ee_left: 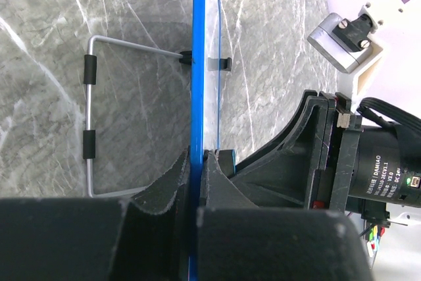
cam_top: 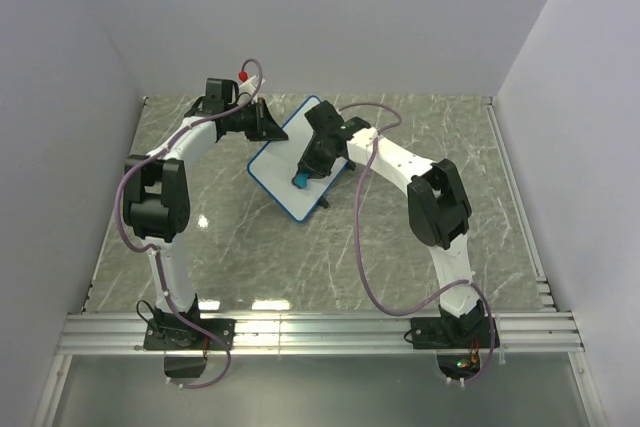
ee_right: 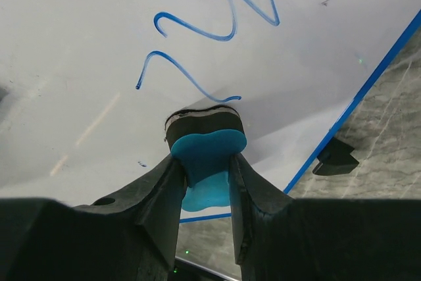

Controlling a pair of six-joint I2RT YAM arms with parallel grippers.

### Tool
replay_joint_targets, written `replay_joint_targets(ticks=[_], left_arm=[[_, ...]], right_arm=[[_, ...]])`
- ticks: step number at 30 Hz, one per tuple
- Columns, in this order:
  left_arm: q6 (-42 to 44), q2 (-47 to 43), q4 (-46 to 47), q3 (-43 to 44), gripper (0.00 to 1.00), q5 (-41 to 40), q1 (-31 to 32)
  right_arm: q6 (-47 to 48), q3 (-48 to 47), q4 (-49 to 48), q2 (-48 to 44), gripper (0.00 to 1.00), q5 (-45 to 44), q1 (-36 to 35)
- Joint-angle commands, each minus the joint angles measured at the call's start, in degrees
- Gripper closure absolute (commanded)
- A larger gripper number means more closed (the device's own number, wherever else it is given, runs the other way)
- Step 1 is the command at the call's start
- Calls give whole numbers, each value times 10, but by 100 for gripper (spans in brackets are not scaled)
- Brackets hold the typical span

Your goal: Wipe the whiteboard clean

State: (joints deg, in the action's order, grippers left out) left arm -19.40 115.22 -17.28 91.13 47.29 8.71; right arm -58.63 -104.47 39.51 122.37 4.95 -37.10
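The whiteboard, white with a thin blue frame, lies tilted at the middle of the table. My left gripper is shut on its far edge; the left wrist view shows the blue frame edge-on between the jaws. My right gripper is shut on a blue eraser, whose dark pad presses on the board face. Blue squiggles run across the board just beyond the eraser. A black foot shows under the board's edge.
The board's wire stand with two black sleeves folds out behind it over the grey marble table. White walls enclose the table on three sides. An aluminium rail runs along the near edge by the arm bases.
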Motion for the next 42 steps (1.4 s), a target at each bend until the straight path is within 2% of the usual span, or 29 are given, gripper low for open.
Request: replay_joint_targets(ticks=[1,7,14,23,30,37,42], left_arm=[[19,-5,-52,-18,100,-29,22],[22,-9,-57,-23,100,-31,25],[24,-17,-63,-32,100,-29,27],[22,-18,-65,-36,100,-26,30],[21,-7,-64,-29,100,-28,32],[22,-2,-65,-18,100,-35,33],[22,1,-63,-19,100,-34,32]], right_arm=[[3,14,7,-9,100,-24,-10],[-21,-47,-38,22,100,-3,39],[-53,-216,-48,115,100,23,106],[-93,-224,-74,162,100,16,141],[-83,-101,-109,85,100,22,73],[-126,137,-188,-34,100,38,0],[-116,155,-172,-35,100,35,-6]])
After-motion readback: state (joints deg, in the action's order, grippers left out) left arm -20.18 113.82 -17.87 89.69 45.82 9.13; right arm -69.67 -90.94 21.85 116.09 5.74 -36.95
